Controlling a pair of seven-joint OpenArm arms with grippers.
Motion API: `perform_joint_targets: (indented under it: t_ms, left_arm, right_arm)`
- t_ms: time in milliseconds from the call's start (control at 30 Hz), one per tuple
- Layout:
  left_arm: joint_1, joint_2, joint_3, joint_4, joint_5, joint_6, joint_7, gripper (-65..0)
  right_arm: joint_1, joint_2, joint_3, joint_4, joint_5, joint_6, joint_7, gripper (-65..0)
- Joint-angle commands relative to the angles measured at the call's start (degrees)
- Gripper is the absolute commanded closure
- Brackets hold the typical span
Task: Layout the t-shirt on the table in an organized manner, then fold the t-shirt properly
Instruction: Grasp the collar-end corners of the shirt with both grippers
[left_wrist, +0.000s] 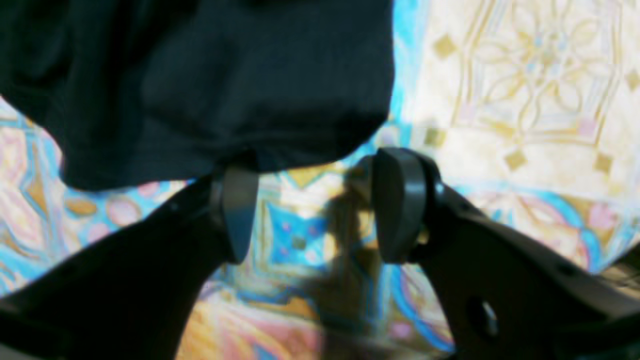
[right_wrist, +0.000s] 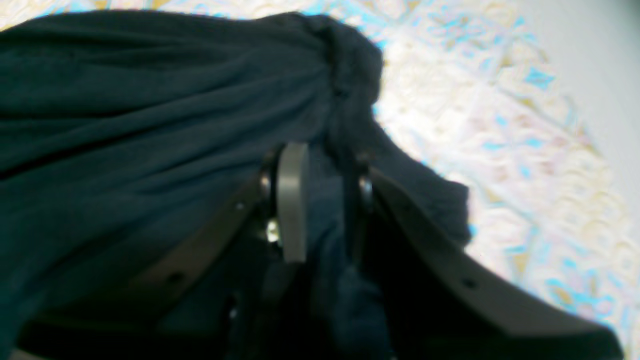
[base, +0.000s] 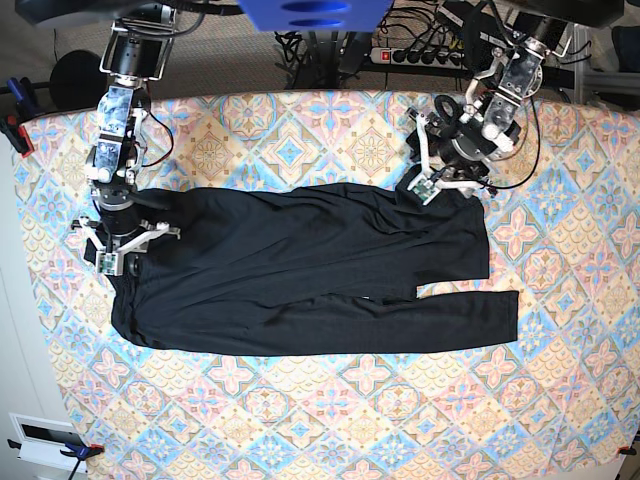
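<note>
At the left edge of the pastel diamond-tiled table, the right gripper is seen clenched on a bunched fold of the one plain black, thin-fabric t-shirt; in the right wrist view the cloth is pinched between its fingers. The garment is spread in a long, wrinkled band across the middle of the table, from the left edge toward the right side, with one strip lying separate along its lower right. Near the far right corner, the left gripper is held released, its jaws parted over bare tablecloth just beside the shirt's hem.

If the right gripper is pulled alone, the shirt is likely to be dragged or bunched further, since the other end is not held. The left gripper could also close on nothing.

Counted: one t-shirt, one table, two grippers.
</note>
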Motion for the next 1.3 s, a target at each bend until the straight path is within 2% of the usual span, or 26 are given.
perform_joint_targets:
  t_ms: [0,167,267,367,500,633,800,900,1000,1100,1267]
  left_arm:
    - [-0.1,0.7,-0.2,-0.3,2.0,0.7,-0.3,-35.9]
    - [0.1,2.3,-0.1,-1.2,6.0,0.4,-0.8,-34.5]
    - [0.1,2.3,-0.1,-0.9,6.0,0.3,-0.8,-24.7]
    - [0.0,2.2,-0.2,-1.0,5.9,0.2,-0.9,-14.8]
    - [0.0,2.1,-0.2,-1.1,6.1,0.2,-0.9,-12.9]
    - [-0.2,2.1,-0.2,-1.1,6.2,0.1,-0.4,-8.5]
    - [-0.3,1.9,-0.2,-1.2,6.4,0.1,-0.4,-5.7]
    - [-0.2,1.9,-0.2,-1.2,6.4,0.2,-0.4,0.0]
    - [0.1,1.9,-0.2,-1.2,6.4,0.2,-0.4,-0.5]
    - [0.1,1.9,-0.3,-1.1,6.4,0.2,-0.4,-3.6]
    - [0.1,1.9,-0.2,-1.1,6.4,0.2,-0.4,-3.6]
  right_arm:
    - [0.8,0.6,0.3,1.0,0.0,-0.4,1.5,-11.6]
    - [0.7,0.4,0.8,1.0,0.0,-0.4,1.5,-11.6]
    - [0.7,-0.2,6.3,1.0,0.4,-0.4,0.9,-11.6]
    - [1.2,-0.5,13.4,1.0,6.4,-0.4,-1.7,-11.7]
    - [1.2,-0.3,18.7,0.8,17.3,-0.4,-9.7,-11.7]
    - [0.9,2.9,22.1,-1.1,27.0,-0.4,-15.7,-11.7]
    - [-1.1,3.9,22.6,-2.3,32.3,-0.4,-17.4,-11.7]
    - [-2.8,3.9,22.6,-2.2,34.7,-0.4,-17.0,-11.7]
    - [-4.4,3.9,22.6,-2.5,38.5,-0.4,-17.2,-11.7]
    - [-5.8,3.9,22.6,-2.5,40.9,-0.4,-17.4,-11.8]
    - [-7.3,3.9,22.6,-2.5,41.2,-0.4,-17.5,-16.0]
